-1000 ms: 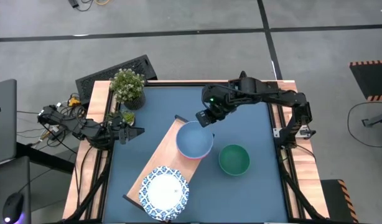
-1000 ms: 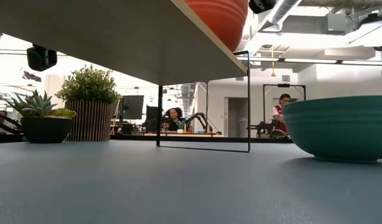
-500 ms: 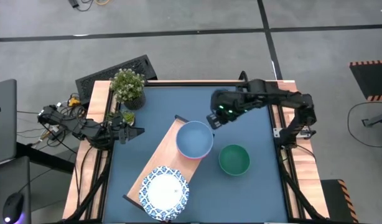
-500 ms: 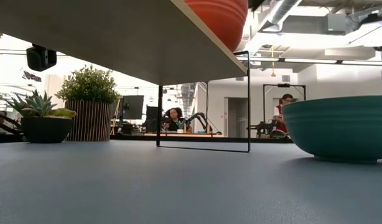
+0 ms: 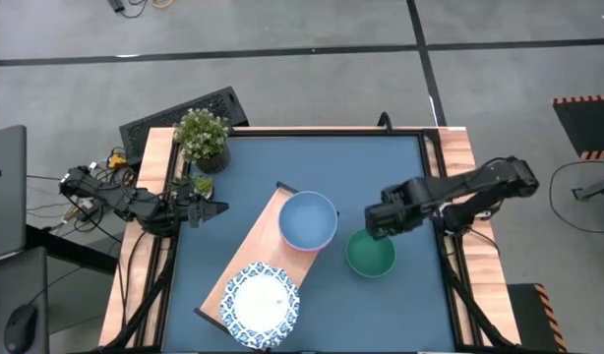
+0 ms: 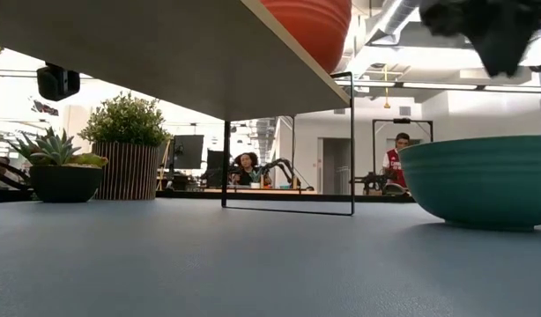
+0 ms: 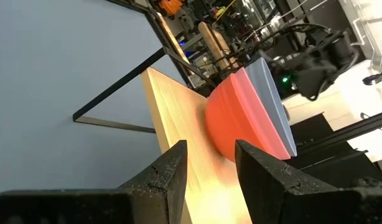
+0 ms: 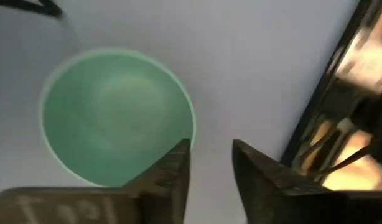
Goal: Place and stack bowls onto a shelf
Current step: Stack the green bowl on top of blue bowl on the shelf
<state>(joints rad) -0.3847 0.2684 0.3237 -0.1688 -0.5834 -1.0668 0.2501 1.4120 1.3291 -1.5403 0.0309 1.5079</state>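
The right gripper (image 5: 376, 224), fingers a little apart and empty, hangs above the teal bowl (image 5: 370, 253) near the tabletop's right edge, and it should probably pinch the rim squarely, then lift it to the shelf (image 5: 245, 265).

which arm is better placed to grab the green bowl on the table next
The right. Its right gripper hovers open just above the green bowl's rim, while the left gripper waits at the table's far left edge, across the shelf.
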